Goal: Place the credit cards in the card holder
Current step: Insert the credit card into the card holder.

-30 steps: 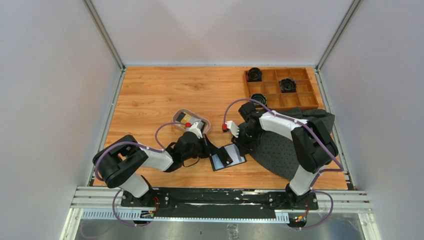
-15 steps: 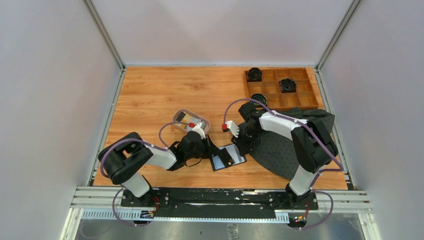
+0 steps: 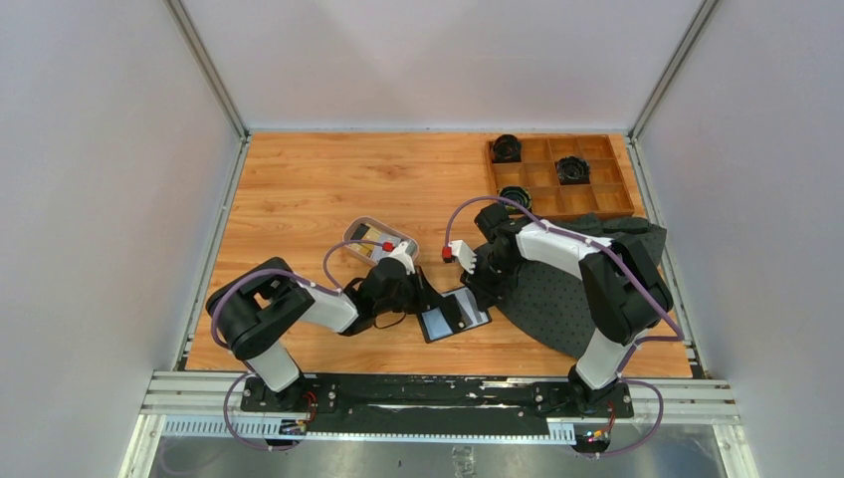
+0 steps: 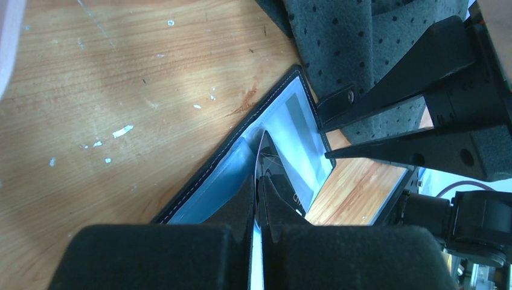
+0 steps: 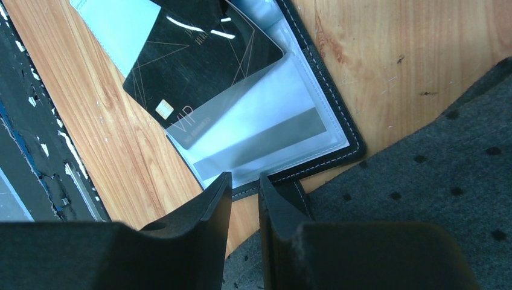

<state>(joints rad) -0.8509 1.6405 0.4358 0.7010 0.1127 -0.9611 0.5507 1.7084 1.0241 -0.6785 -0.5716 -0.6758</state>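
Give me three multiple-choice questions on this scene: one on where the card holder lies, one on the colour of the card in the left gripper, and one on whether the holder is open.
1. Where is the card holder?
A. Held up in the air
B. On the table beside the dark mat
C. At the far left corner

2. What colour is the card pinched by the left gripper?
A. Gold
B. White
C. Black

3. What state is the card holder in?
A. Open, clear sleeves showing
B. Folded shut
C. Snapped closed

Answers:
1 B: the top view shows it flat on the wood next to the mat.
2 C: both wrist views show a black card.
3 A: the right wrist view shows its clear sleeves spread open.
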